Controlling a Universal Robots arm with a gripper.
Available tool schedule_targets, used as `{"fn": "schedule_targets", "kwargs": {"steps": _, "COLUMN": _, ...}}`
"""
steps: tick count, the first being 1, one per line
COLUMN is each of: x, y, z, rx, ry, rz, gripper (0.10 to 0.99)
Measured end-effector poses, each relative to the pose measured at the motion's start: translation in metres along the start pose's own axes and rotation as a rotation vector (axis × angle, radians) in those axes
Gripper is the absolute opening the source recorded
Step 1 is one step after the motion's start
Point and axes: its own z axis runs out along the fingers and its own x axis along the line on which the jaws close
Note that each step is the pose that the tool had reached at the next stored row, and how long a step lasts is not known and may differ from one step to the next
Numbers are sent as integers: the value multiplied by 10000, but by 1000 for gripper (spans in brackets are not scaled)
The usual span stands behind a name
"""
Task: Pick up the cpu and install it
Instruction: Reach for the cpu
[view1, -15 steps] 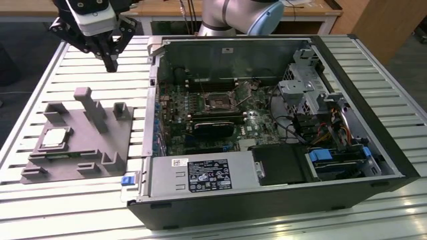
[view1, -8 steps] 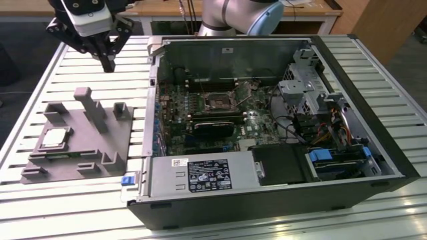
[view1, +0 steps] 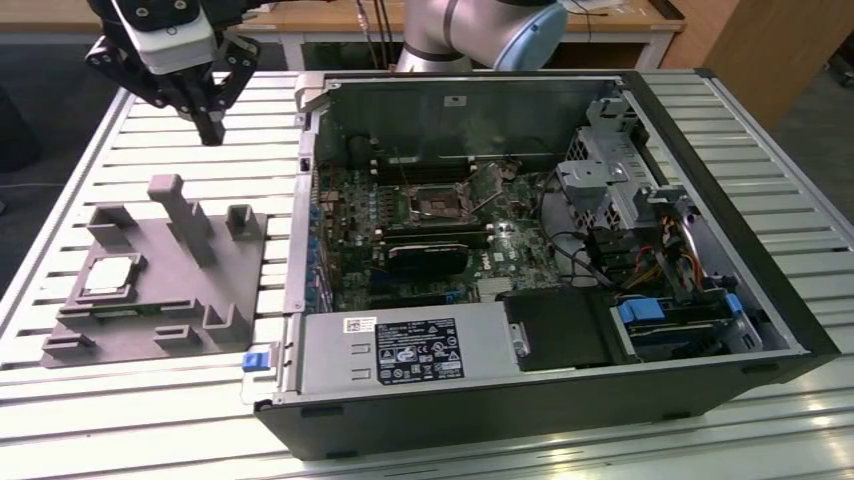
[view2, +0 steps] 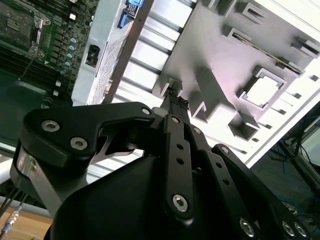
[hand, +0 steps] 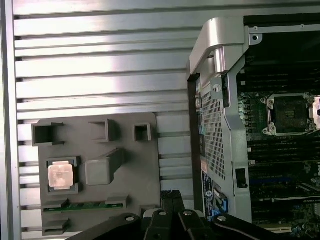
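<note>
Nearest in the exterior view, on the slatted metal table, the black wall of an open computer case lying on its side. Just inside that wall, a silver power supply with a large black label crowded with small logos and lines of print, none legible. Close by, a smaller white sticker, likewise unreadable. At the case's near corner, toward the exterior view's left, a blue tab.

Beside the case, toward the exterior view's left, a grey fixture block with upright posts, flat on the slats. Seated in a square recess of that block, the cpu: silver top upward, pale rim around it, lying flat, touched by nothing. No readable marking on its lid. In a slot just beside the recess, a green strip of circuit board.

Deeper inside the case, a green motherboard carrying a black square socket in a metal frame.

Farther off, the gripper, hanging above bare slats beyond the block's far edge, well apart from the cpu. Fingertips pressed together in both wrist views, clasping nothing.

Farthest, behind the case, the grey arm and wooden furniture.
</note>
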Motion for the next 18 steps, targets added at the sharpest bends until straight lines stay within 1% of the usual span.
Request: {"fn": "schedule_targets", "kwargs": {"steps": 18, "x": 114, "y": -9, "z": 14, "rx": 1, "ry": 11, "rz": 0, "gripper": 106}}
